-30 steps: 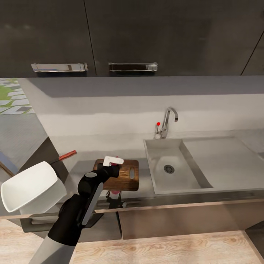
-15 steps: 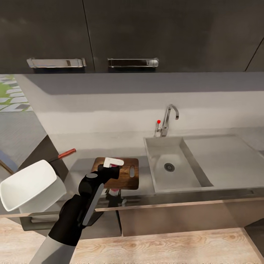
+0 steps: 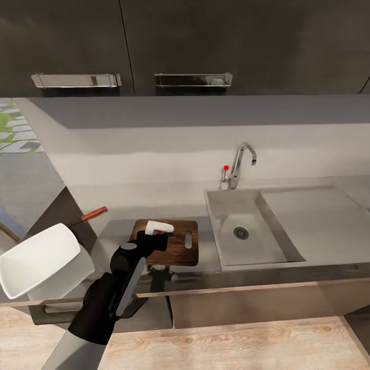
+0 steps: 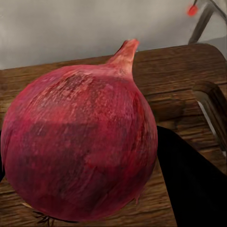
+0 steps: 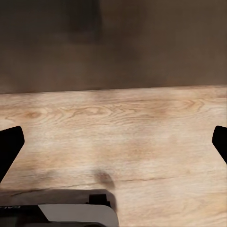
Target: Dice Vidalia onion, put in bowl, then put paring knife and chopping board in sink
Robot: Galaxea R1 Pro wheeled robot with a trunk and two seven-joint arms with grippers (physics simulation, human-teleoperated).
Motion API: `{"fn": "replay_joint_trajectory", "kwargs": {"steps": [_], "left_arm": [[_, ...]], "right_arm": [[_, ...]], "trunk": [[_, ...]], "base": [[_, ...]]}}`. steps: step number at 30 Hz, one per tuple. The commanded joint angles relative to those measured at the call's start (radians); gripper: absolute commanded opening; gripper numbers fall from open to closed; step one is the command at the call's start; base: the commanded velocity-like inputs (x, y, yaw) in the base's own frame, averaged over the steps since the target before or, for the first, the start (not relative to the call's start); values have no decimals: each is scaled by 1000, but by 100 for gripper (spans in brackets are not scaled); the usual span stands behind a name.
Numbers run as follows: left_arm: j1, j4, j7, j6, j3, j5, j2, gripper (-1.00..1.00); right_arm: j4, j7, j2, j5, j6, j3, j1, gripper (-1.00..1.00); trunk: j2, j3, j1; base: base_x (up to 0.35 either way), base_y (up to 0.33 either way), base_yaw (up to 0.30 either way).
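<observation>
The Vidalia onion [image 4: 80,146] is a red-skinned bulb with a pointed stem, held just above the dark wooden chopping board [image 3: 181,247]. My left gripper [image 3: 157,230] is shut on it, and a sliver of the onion [image 3: 160,234] shows under the white fingers [image 3: 158,225]. The paring knife [image 3: 91,216] lies on the countertop [image 3: 114,234] left of the board. At the far left stands the white bowl [image 3: 38,259], tilted. The grey sink [image 3: 226,218] right of the board holds nothing. My right gripper [image 5: 113,144] is open over wooden floor.
A chrome tap [image 3: 240,163] with a red knob [image 3: 226,167] stands behind the basin, and the drainboard [image 3: 313,216] stretches to the right. Dark wall cabinets with metal handles [image 3: 192,79] hang overhead. Wooden floor [image 3: 231,344] runs along the cabinet fronts.
The whole picture has shifted a little, so the camera moved. My left gripper keeps the onion over the board in much the same place.
</observation>
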Motion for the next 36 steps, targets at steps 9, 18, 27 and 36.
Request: {"fn": "replay_joint_trajectory", "kwargs": {"steps": [9,18,27,36], "left_arm": [[-1,-1,7,5,-2,5,1,-100],[-1,5,7,5,-2,5,2,-100],[-1,13,7,5,-3,5,1,-100],[-1,11,7,5,-3,3,1,-100]], "right_arm": [[0,-6,1,11,-3,-5,-1,100],[0,-6,1,11,-3,-5,-1,100],[0,-6,1,11,-3,-5,-1,100],[0,-7,1,11,-4,-5,-1,100]], "trunk": [[-2,-16,1],[-2,-31,1],[-2,-43,1],[-2,-43,1]], "base": [[11,19,0],[0,0,0],[9,0,0],[155,0,0]]}}
